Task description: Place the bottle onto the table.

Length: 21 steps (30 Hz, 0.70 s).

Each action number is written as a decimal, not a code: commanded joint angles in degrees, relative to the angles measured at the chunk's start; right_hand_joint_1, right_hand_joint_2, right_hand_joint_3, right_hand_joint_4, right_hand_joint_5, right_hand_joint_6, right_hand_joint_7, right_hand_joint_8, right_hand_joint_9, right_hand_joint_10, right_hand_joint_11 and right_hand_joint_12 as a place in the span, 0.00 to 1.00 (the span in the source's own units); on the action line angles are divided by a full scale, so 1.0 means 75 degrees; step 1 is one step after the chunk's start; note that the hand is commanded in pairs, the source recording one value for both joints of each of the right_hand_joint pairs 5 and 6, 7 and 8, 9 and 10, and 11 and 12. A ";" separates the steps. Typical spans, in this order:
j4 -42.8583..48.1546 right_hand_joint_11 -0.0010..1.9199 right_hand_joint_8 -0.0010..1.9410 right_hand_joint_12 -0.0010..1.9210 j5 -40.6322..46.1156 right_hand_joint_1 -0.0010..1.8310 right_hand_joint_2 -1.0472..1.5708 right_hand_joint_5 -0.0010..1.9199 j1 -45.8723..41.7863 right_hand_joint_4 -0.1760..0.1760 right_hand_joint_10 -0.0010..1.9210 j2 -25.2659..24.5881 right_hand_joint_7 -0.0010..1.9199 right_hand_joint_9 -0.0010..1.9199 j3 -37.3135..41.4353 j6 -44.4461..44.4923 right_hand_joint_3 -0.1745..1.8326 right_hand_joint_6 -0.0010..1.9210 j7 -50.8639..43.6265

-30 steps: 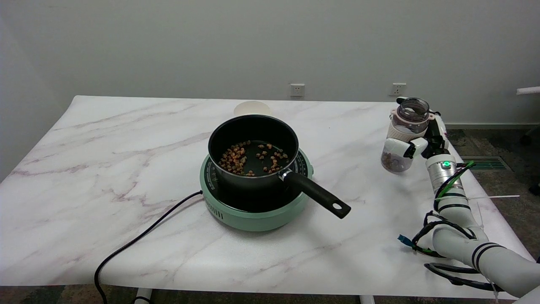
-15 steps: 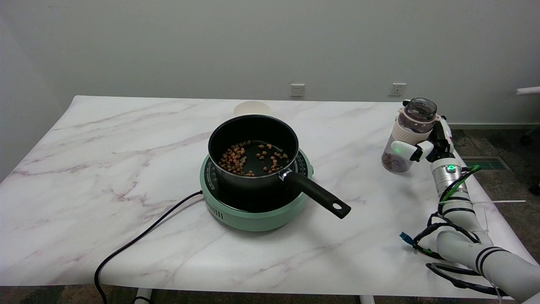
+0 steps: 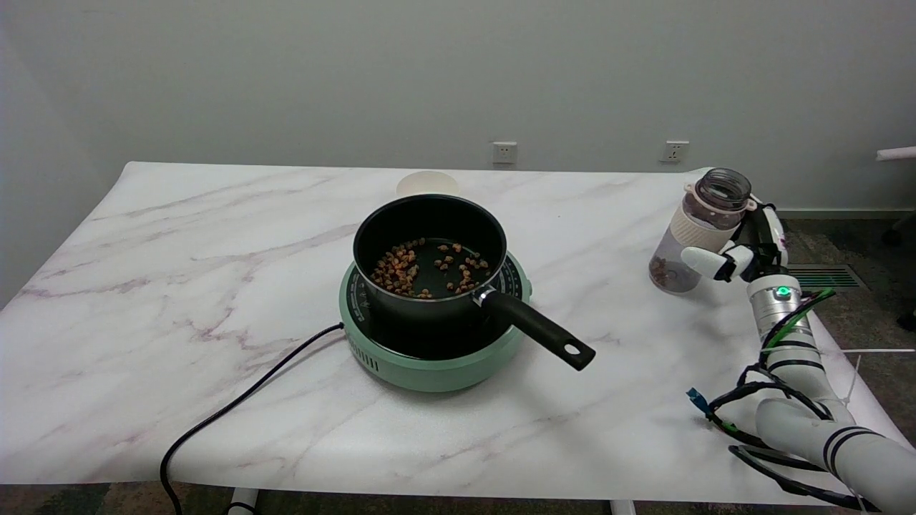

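The bottle [image 3: 693, 230] is being seen standing on the table [image 3: 215, 286], well right of the pot [image 3: 429, 247], tilted with its open mouth leaning right, close to the table's right edge. The right hand [image 3: 744, 247] is sitting just right of the bottle, fingers spread; one white finger [image 3: 705, 260] is reaching toward the bottle's lower half. The bottle is still being gripped. Contact between the bottle's base and the table is being seen. A ribbed pale sleeve is wrapped around the bottle's middle and brown bits are lying in its bottom. Open marble is being left between the bottle and the pot handle [image 3: 537, 330], which is pointing toward the near right. More free surface is lying left of the pot, crossed only by the black cable [image 3: 236, 408], which is running off the near edge and being cut off at the frame bottom. The pot is sitting on the green cooker [image 3: 429, 361] and is holding brown pieces. A pale round object [image 3: 427, 184] behind the pot is being half hidden by its rim; its kind cannot be told. The right arm is being cropped at the lower right corner.
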 commanded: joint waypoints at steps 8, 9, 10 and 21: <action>-0.0324 0.30 0.45 0.30 0.0005 0.69 0.11 0.25 -0.0423 0.50 0.32 0.0375 0.45 0.32 0.0438 -0.0028 0.69 0.25 0.0010; -0.0361 0.30 0.44 0.30 0.0005 0.69 0.11 0.24 -0.0450 0.50 0.32 0.0421 0.45 0.32 0.0438 -0.0028 0.69 0.24 0.0010; -0.0409 0.30 0.44 0.30 0.0005 0.68 0.11 0.24 -0.0458 0.50 0.32 0.0466 0.44 0.32 0.0441 -0.0028 0.69 0.24 0.0010; -0.0605 0.34 0.41 0.34 -0.0018 0.68 0.09 0.24 -0.1029 0.50 0.33 0.0836 0.41 0.33 0.1510 -0.0017 0.66 0.24 0.0010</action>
